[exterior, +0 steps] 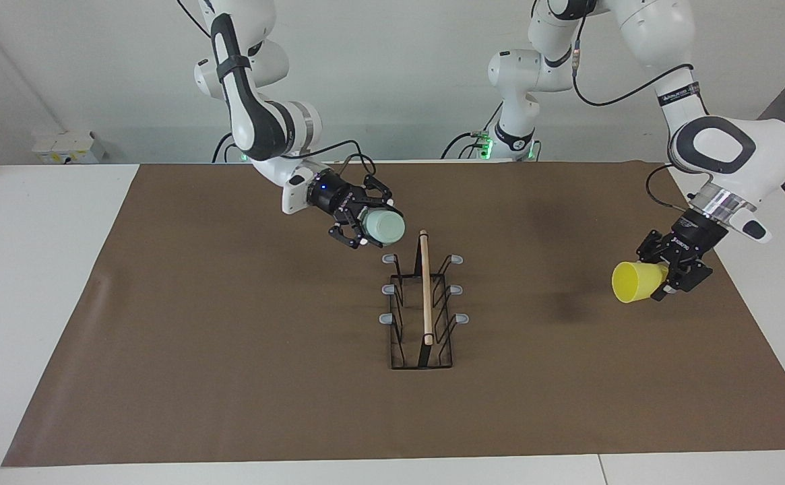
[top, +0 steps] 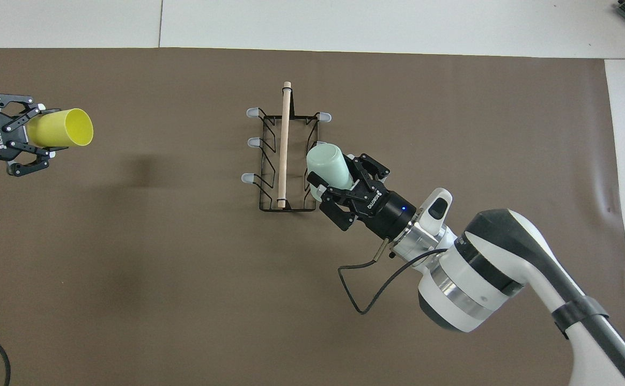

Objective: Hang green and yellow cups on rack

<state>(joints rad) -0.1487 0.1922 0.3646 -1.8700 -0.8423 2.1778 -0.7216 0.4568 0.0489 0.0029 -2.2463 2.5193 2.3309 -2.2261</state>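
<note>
Right gripper (exterior: pixel 373 224): up in the air, clamped on the green cup (exterior: pixel 384 225), over the mat (exterior: pixel 230 337) just beside the rack (exterior: pixel 422 303), at the rack's end nearer to the robots, on the right arm's side.
Green cup: lying sideways in the grip, closed bottom pointing toward the rack; no clear touch with any prong.
Left gripper (exterior: pixel 665 275): up in the air, pinching the yellow cup (exterior: pixel 635 282), over the mat near the left arm's end of the table.
Yellow cup: tilted on its side, open mouth turned toward the rack, well apart from it.
Rack: standing at the middle of the mat, wooden rod (exterior: pixel 425 286) along the top, grey-tipped prongs on both sides, nothing hanging on them.
</note>
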